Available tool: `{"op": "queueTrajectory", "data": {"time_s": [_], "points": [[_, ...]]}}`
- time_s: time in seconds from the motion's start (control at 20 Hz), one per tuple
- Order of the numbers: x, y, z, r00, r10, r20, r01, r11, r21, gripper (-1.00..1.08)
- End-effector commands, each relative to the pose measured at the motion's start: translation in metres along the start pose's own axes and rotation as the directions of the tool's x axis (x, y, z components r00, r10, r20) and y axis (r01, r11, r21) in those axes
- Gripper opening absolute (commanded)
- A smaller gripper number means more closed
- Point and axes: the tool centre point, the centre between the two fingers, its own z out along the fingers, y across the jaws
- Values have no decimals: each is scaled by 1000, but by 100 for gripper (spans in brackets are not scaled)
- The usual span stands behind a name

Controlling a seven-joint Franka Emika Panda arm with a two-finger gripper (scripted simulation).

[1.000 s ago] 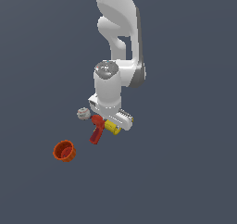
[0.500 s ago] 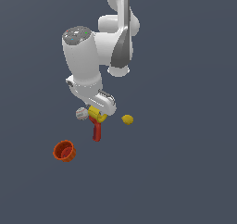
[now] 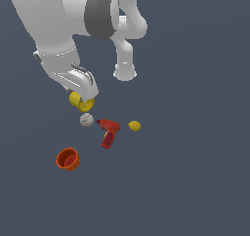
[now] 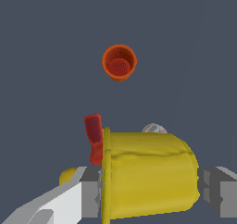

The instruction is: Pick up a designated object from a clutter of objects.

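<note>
The white Franka arm leans in from the upper part of the exterior view, its wrist tilted down and its pincer raised clear of the dark grey-blue floor, clamped on the small bright yellow hollow cup, which pokes out just below the white hand. The wrist view shows what the exterior view hides: the yellow cup lies on its side between the two pale grey fingers, one at each end, rim edge-on toward one finger. Below the pincer on the floor sit the other items. The small white-grey ball lies almost directly under the held cup; the red toy drill is just beside it toward the exterior view's right, and the little solid yellow ball lies beyond the drill. The orange-red round cup stands apart, farther from the pincer; the wrist view looks straight into its mouth, which holds nothing. There the drill and the white-grey ball are partly masked by the held cup.
</note>
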Motion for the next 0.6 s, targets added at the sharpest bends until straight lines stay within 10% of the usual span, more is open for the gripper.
{"op": "queueTrajectory", "data": {"time_s": [0.0, 0.55], "points": [[7, 14, -22, 1000, -1, 3, 1, 1000, -2, -100], [28, 49, -79, 1000, -1, 9, 1, 1000, -9, -100]]}}
